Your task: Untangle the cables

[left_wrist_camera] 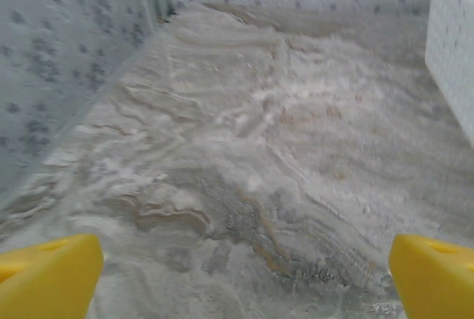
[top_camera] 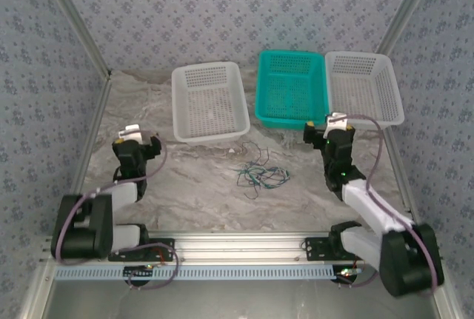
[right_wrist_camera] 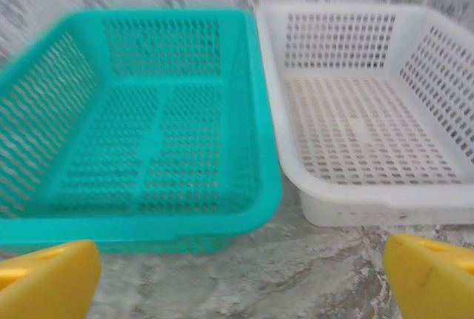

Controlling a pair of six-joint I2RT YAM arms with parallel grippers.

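The cables lie as a small loose tangle of thin dark purple, green and whitish strands on the marble tabletop, in front of the baskets and between the two arms. My left gripper hovers well left of the tangle. In the left wrist view the left gripper stands open, its yellow fingertips wide apart over bare table. My right gripper is to the right of the tangle, near the teal basket. In the right wrist view the right gripper is open and holds nothing, its fingertips spread at the frame's lower corners.
Three baskets line the back: a white basket at the left, a teal basket in the middle and another white basket at the right. The right wrist view faces the teal basket and the white basket. Patterned walls enclose the table.
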